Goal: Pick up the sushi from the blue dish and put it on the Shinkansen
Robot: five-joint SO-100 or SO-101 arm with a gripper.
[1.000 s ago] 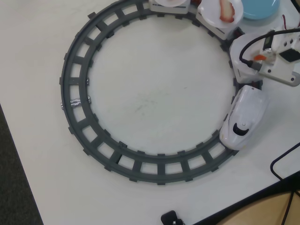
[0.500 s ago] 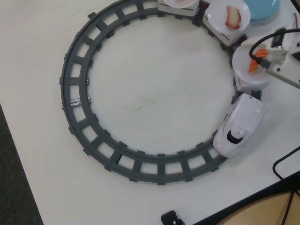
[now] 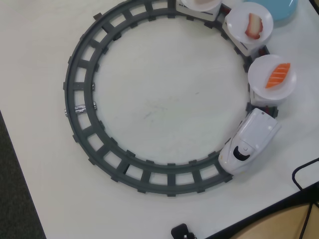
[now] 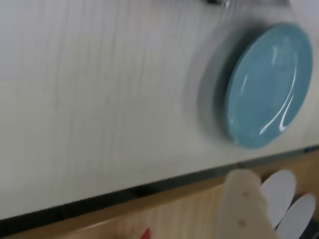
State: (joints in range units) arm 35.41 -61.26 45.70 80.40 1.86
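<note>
In the overhead view the orange salmon sushi [image 3: 277, 74] lies on the round white plate [image 3: 261, 82] of the car just behind the white Shinkansen [image 3: 250, 141], which stands on the right of the grey ring track [image 3: 79, 99]. The blue dish [image 3: 273, 7] is cut off at the top right corner. In the blurred wrist view the blue dish [image 4: 269, 84] is empty and lies near the table's edge. My gripper shows only as one cream finger [image 4: 244, 201] at the bottom, below the table edge, with nothing seen in it. The arm is out of the overhead view.
A second car plate [image 3: 264, 15] carries a red-and-white piece [image 3: 253, 25]; a third plate [image 3: 200, 4] is cut off at the top. A black cable [image 3: 303, 172] and the table's edge run at the lower right. Two white ovals [image 4: 279, 191] show beside the finger.
</note>
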